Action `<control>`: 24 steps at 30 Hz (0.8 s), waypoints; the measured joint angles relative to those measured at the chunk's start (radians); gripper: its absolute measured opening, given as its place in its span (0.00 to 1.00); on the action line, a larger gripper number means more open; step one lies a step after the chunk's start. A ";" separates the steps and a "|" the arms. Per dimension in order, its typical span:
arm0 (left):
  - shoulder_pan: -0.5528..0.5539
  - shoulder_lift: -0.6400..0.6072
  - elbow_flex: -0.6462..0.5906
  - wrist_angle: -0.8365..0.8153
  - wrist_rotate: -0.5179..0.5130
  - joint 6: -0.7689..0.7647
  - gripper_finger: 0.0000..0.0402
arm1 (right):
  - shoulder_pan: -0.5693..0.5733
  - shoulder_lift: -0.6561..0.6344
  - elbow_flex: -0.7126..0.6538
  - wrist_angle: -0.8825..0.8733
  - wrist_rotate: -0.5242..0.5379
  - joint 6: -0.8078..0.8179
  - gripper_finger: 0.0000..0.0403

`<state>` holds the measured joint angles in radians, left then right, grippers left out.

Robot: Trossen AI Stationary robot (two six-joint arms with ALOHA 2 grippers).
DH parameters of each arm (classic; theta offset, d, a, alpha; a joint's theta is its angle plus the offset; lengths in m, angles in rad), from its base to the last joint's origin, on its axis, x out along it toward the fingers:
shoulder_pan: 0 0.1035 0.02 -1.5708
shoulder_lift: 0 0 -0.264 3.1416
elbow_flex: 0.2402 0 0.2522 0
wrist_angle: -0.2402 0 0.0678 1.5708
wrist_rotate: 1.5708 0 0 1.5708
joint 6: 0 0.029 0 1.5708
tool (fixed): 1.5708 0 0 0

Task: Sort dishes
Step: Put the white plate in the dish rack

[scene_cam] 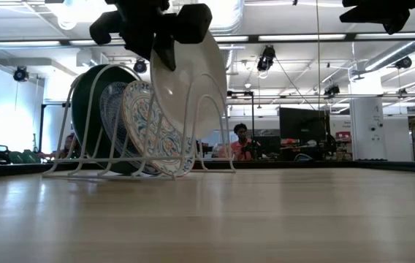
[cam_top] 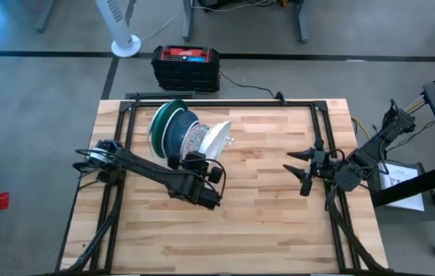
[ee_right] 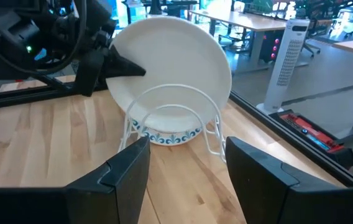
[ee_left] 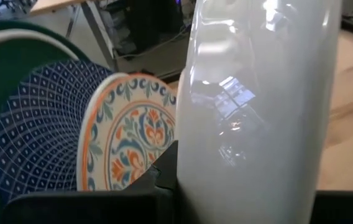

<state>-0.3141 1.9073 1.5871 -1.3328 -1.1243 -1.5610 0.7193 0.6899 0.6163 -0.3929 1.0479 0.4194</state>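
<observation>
Right up against your left arm's wrist camera is the white plate [ee_left: 257, 112], held on edge with the left gripper [cam_top: 202, 165] pinching its rim. You have it at the near end of the white wire rack [scene_cam: 215, 157], its lower part inside the last hoops, going down into a slot. Behind it in the rack stand the floral plate [ee_left: 130, 140], a blue patterned plate [ee_left: 36, 143] and the green plate [cam_top: 158, 126] at the far end.

Watch the lean. I judge the white plate's lower edge is already between the wires, with hoops on its right to stop it falling that way, but if you release now it could still slide out of the rack. Pushing it in too hard could knock it against the floral plate, or shove the light rack across the wood. The gripper itself sits close to the rack's top hoop and could snag it on the way out.

Your right gripper [cam_top: 303, 170] waits with its fingers spread, well apart from the rack at the desk's right side, pointing toward it.

You are working on a pale wooden butcher-block desk on a dark frame. Beyond it lies an open lab with ceiling lights, monitors and a seated person [scene_cam: 241, 142]; on the grey floor stand a black-and-red case [cam_top: 186, 66] and a white fan [cam_top: 123, 27].
</observation>
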 joint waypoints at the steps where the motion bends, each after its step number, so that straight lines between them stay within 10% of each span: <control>1: 0.000 0.005 0.000 -0.002 0.007 -0.007 0.13 | 0.000 0.000 0.000 0.000 0.000 0.000 0.50; 24: 0.001 0.090 0.000 -0.013 0.120 -0.129 0.13 | 0.000 0.000 -0.004 0.000 0.000 0.000 0.50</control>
<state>-0.3130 1.9971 1.5871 -1.3460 -1.0039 -1.6902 0.7189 0.6899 0.6125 -0.3931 1.0477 0.4195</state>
